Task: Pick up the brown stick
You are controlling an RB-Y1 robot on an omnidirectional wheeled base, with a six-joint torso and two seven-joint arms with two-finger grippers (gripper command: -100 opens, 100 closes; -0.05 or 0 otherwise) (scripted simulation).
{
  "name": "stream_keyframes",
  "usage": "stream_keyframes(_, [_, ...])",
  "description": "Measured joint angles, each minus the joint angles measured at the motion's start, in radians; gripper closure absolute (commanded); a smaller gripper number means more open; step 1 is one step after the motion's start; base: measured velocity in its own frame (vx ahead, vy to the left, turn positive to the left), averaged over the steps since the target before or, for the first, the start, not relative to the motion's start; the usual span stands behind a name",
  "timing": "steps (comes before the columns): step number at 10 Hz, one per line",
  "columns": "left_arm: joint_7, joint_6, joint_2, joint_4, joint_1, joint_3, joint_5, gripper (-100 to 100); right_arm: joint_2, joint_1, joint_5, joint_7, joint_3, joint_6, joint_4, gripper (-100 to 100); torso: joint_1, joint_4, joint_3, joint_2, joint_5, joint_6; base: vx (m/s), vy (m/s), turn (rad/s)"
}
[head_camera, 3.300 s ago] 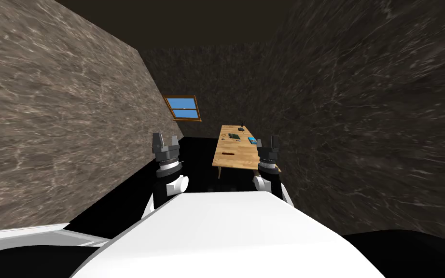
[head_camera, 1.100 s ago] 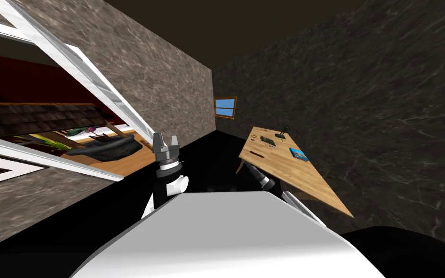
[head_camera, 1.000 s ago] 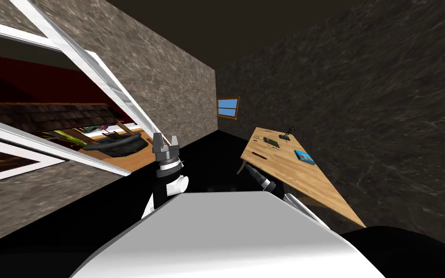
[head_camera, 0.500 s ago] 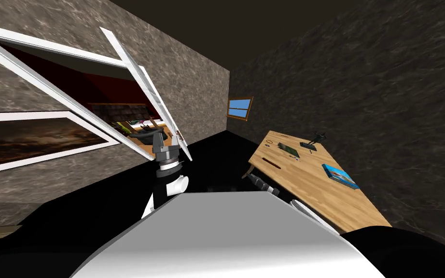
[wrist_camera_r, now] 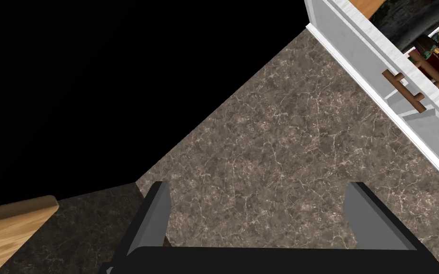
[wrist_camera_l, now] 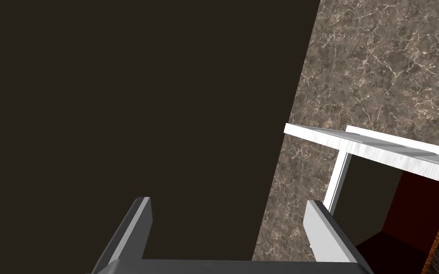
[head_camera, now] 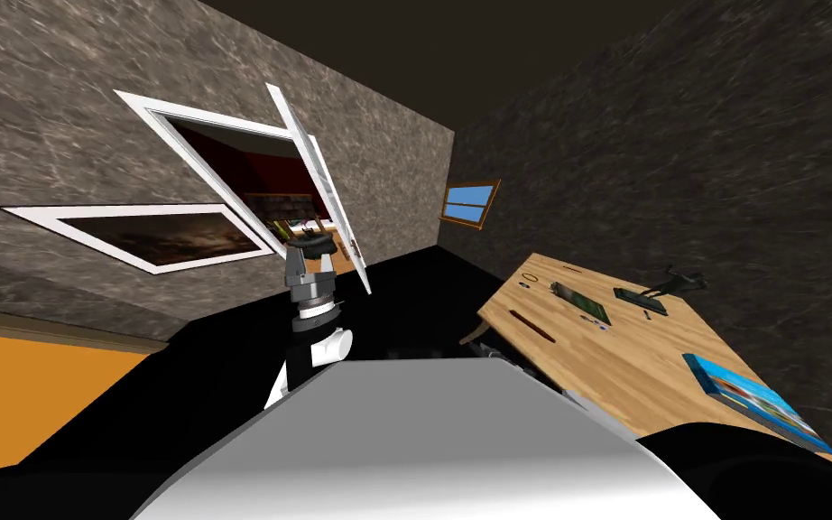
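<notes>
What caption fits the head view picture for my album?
The brown stick lies near the wooden table's edge, the open left gripper off to its left.

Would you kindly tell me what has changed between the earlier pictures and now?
I have driven forward and turned, so the table with the brown stick now lies close on my right. The right gripper has come down from its raised pose to beside the table's corner. Nothing was taken hold of. The left gripper stays raised, the stick lies where it was, and both sets of jaws are open.
</notes>
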Motion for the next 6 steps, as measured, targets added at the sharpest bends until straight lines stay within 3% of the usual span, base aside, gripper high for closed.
stream_keyframes(2, [0.0, 0.0, 0.0, 0.0, 0.0, 0.0, 0.0, 0, -0.032, 0.006, 0.037, -0.015, 0.004, 0.001, 0.052, -100, -0.001, 0.0, 0.0, 0.0, 0.0, 0.0, 0.044, -0.075, 0.407])
stream_keyframes(4, [0.0, 0.0, 0.0, 0.0, 0.0, 0.0, 0.0, 0, -0.065, 0.021, 0.089, -0.028, 0.012, 0.012, 0.112, -100, -0.004, 0.0, -0.001, -0.001, -0.001, 0.001, 0.028, -0.09, 0.269])
stream_keyframes(6, [0.0, 0.0, 0.0, 0.0, 0.0, 0.0, 0.0, 0, -0.086, 0.053, 0.155, -0.031, 0.015, 0.021, 0.185, -100, -0.005, 0.0, 0.0, -0.001, -0.001, 0.001, 0.033, -0.106, 0.319])
